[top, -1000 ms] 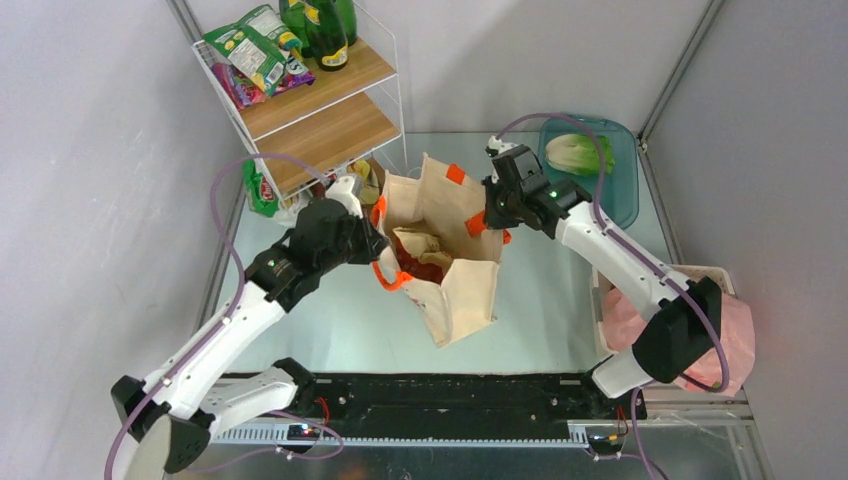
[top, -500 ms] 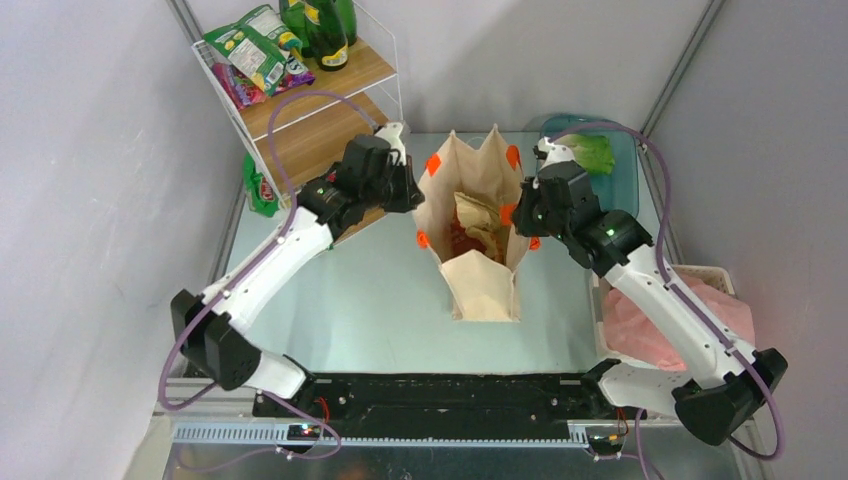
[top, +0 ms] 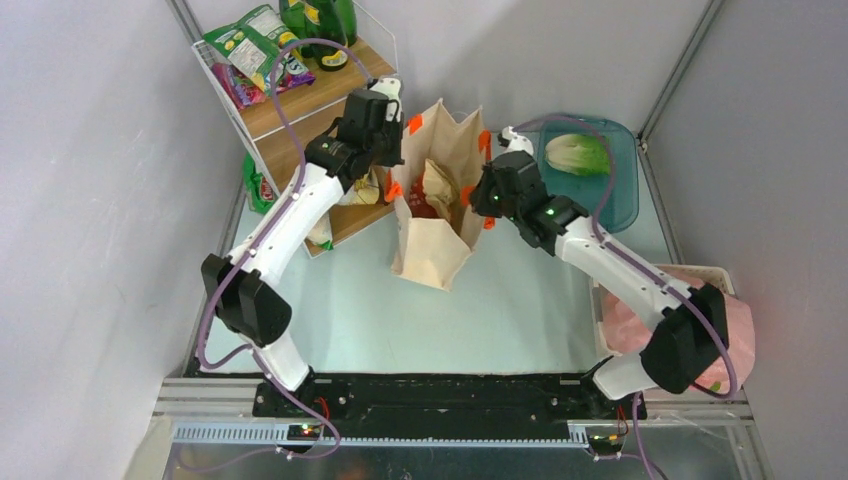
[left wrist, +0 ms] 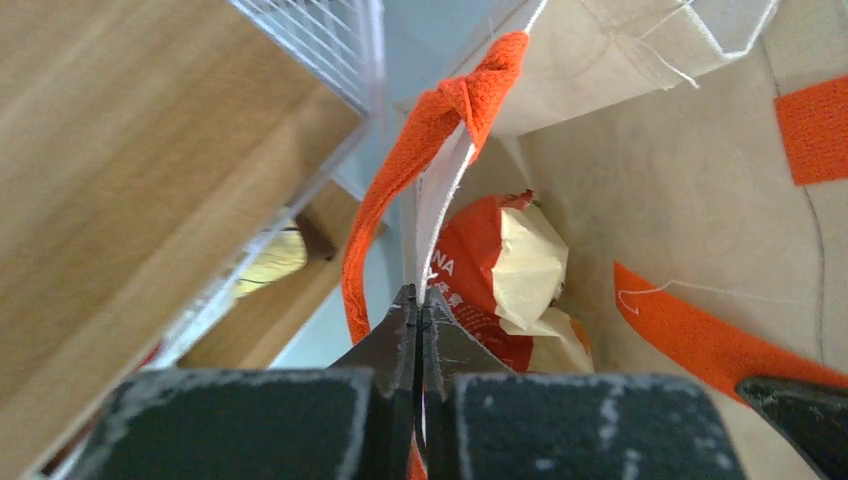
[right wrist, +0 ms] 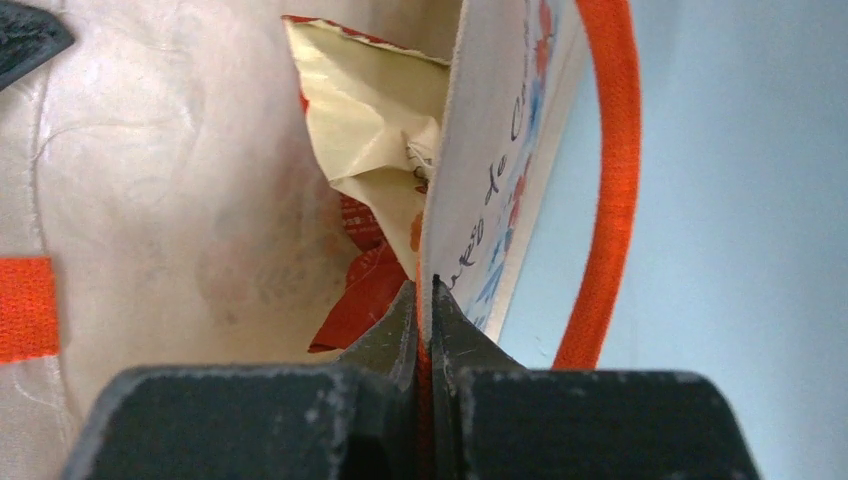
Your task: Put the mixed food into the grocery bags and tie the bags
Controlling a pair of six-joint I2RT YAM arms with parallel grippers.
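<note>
Though glossy (greenish), tabletop [top: 350, 310] between grey walls [top: 90, 200]

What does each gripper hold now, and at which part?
Both hold the beige tote: the left gripper pinches its rim beside an orange handle, the right gripper pinches the opposite rim.

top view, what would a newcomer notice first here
The beige tote bag stands in the middle, its rim pinched on either side by the left fingers and right fingers, mouth spread open. A lettuce lies in the teal tray at the back right.
</note>
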